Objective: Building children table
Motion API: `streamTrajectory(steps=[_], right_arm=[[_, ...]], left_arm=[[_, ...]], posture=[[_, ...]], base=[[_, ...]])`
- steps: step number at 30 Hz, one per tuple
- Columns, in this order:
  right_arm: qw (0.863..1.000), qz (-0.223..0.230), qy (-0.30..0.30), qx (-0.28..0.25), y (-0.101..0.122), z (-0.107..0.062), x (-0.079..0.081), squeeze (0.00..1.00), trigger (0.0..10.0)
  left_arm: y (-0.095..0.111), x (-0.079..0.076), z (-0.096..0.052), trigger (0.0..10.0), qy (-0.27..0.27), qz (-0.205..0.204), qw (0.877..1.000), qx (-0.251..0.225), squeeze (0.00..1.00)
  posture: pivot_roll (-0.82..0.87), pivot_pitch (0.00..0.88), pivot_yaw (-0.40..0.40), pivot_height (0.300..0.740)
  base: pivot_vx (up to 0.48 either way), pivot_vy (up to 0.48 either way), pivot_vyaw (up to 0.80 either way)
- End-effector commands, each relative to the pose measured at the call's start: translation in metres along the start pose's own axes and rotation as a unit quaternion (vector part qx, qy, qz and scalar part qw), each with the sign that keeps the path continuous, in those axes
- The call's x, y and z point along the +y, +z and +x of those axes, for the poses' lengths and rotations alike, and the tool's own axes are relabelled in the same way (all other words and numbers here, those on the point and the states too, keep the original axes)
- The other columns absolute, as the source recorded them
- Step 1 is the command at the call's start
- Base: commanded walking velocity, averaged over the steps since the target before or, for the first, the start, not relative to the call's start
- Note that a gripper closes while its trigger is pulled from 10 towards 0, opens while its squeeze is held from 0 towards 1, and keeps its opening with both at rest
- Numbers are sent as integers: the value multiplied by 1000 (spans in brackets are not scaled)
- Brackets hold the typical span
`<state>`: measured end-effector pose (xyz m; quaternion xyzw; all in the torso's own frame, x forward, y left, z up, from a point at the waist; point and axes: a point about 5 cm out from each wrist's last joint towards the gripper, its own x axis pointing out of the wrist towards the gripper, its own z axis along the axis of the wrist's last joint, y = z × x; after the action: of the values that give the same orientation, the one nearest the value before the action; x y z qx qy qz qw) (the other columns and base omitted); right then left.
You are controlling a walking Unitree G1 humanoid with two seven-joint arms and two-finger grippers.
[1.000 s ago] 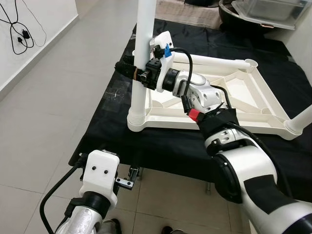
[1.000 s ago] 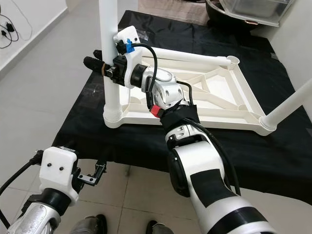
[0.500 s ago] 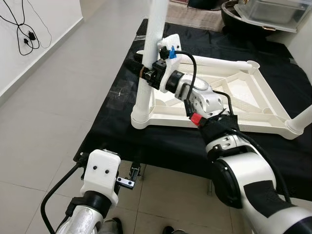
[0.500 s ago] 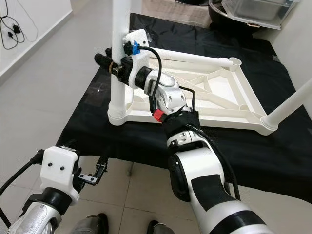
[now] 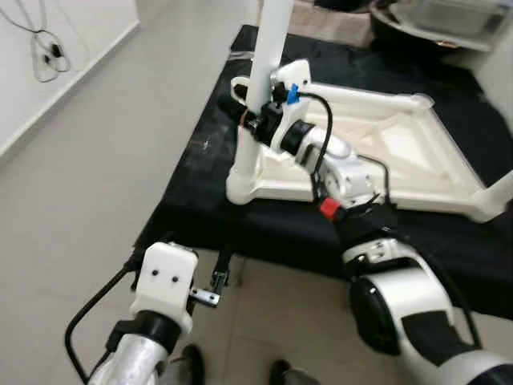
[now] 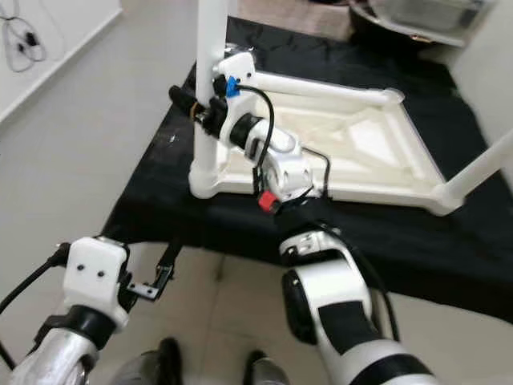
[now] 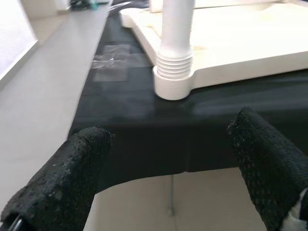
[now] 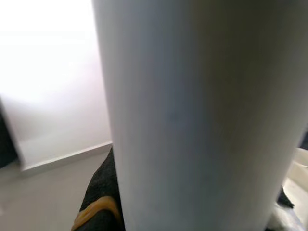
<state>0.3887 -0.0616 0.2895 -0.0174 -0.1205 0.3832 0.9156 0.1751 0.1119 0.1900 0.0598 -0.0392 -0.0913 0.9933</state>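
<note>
While my right gripper (image 5: pixel 250 120) is clamped on the upright table leg (image 5: pixel 268 56) at the near-left corner socket of the upturned tabletop (image 5: pixel 377 152) on the black cloth, I'd keep it plumb and press straight down; my left gripper (image 7: pixel 168 159) hangs apart, idle.

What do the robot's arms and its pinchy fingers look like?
The right arm is shiny silver-white with black bands, a small red tab and a looping black cable. Its white wrist block carries a little blue clip. The right gripper has long black fingers. The left arm is silver too, ending in a white boxy wrist with two dark dots and a black cable. The left gripper's fingers look bumpy, like black foam.
</note>
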Motion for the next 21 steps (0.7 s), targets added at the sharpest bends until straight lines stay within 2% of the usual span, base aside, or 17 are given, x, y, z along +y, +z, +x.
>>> streamTrajectory(steps=[1, 4, 9, 12, 21], right_arm=[[997, 34, -12, 71, -35, -4, 7, 0, 10000], [997, 31, -14, 71, -35, -4, 7, 0, 10000], [986, 39, -114, 115, -45, -9, -2, 0, 10000], [979, 28, -161, 118, -44, -11, -8, 0, 10000], [965, 9, -233, 123, -43, -17, -17, 0, 10000]], left_arm=[[-3, 0, 0, 10000, -2, 8, 1000, 8, 0], [-3, 0, 0, 10000, -2, 8, 1000, 8, 0], [-2, 0, 1, 10000, -1, 8, 1000, 7, 0], [-2, 1, 1, 10000, 0, 11, 1000, 7, 0], [-2, 4, 3, 10000, 5, 15, 1000, 5, 0]], posture=[[105, 232, -113, 740], [104, 235, -113, 740], [104, 237, -111, 740], [106, 238, -110, 740], [103, 239, -114, 740]], base=[[0, 0, 0], [0, 0, 0], [0, 0, 0], [0, 0, 0], [0, 0, 0]])
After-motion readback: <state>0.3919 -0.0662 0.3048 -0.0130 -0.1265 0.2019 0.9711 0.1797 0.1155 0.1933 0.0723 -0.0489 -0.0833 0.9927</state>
